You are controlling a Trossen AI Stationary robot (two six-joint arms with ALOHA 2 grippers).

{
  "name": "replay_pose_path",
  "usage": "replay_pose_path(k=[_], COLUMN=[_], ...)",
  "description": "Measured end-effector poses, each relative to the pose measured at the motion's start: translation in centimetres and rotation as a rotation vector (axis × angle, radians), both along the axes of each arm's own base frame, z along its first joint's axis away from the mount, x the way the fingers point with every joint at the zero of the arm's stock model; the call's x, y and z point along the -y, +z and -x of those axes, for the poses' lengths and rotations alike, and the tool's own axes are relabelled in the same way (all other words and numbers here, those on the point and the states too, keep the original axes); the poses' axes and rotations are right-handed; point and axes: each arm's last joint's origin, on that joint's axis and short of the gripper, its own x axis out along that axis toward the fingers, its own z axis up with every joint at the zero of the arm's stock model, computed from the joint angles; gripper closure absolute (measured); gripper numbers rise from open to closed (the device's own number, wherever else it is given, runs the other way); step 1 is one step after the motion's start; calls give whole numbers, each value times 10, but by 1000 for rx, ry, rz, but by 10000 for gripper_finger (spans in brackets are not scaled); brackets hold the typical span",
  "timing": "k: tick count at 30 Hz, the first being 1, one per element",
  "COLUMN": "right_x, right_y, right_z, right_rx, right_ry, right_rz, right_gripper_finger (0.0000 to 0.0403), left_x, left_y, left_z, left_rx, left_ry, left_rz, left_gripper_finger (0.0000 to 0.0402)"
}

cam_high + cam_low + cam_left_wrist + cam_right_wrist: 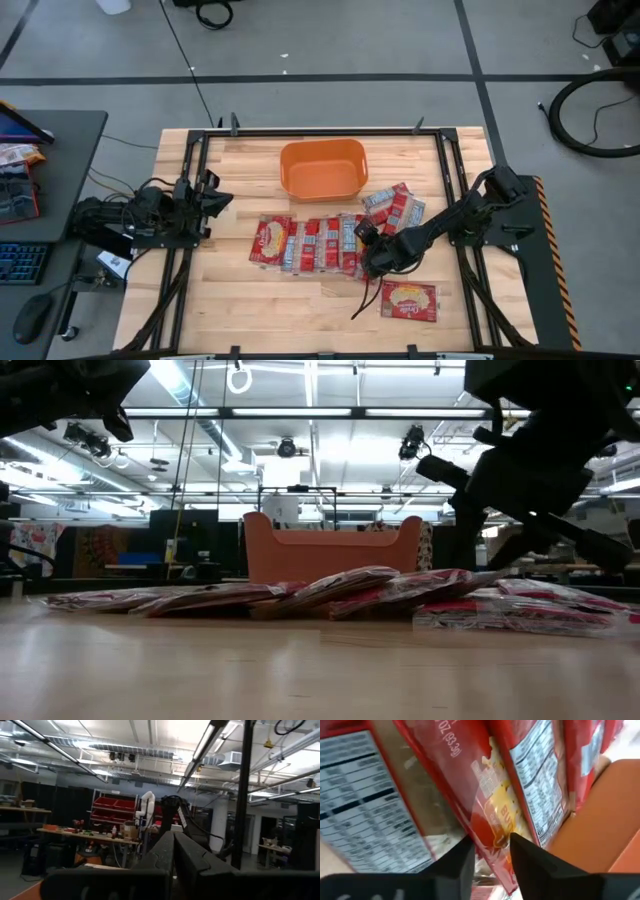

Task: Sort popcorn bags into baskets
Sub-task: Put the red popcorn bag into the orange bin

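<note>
Light wooden slatted table [250, 310] carries an orange plastic rectangular tub [322, 168] near the far edge, centre. Just in front of the tub, a row of flat red popcorn packets with white label panels [305, 243] overlaps across the table middle; two more packets [392, 207] lie by the tub's right corner, and one separate packet [408, 299] sits nearer the front right. Right gripper [491, 851] is down at the row's right end, fingers closing on the edge of a red packet with a yellow picture [492, 795]. Left gripper [174, 851] is parked at the table's left edge, fingers pressed together, away from every packet.
</note>
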Motion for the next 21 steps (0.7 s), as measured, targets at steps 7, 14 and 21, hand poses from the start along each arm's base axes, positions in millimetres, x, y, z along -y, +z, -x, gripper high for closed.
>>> replay_pose_path(k=[7, 14, 21], right_x=[6, 8, 12], right_y=[0, 27, 100], right_z=[-5, -1, -13], right_rx=[18, 15, 33], right_ry=[-43, -92, -297], right_rz=[-89, -93, -189], right_gripper_finger=[385, 387, 394], left_x=[0, 0, 0], left_y=[0, 0, 0], left_z=[0, 0, 0], left_rx=[-3, -4, -2], left_ry=[18, 17, 9], left_rz=[-7, -7, 9], left_gripper_finger=[384, 384, 384])
